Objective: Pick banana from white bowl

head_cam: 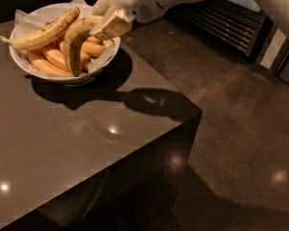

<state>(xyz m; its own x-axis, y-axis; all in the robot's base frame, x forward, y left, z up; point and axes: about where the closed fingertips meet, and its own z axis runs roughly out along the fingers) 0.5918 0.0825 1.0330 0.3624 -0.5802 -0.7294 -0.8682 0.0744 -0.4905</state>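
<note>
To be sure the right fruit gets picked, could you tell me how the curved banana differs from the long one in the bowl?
The curved banana bends sharply; the long banana is nearly straight. The curved one has the gripper at its upper end, by the bowl's right rim; the long one lies across the back left. Both are yellow, and the long one rests on smaller bananas.

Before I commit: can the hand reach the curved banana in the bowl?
Yes: the hand is at the right rim of the white bowl, by the upper end of the curved banana, which the hand already holds.
</note>
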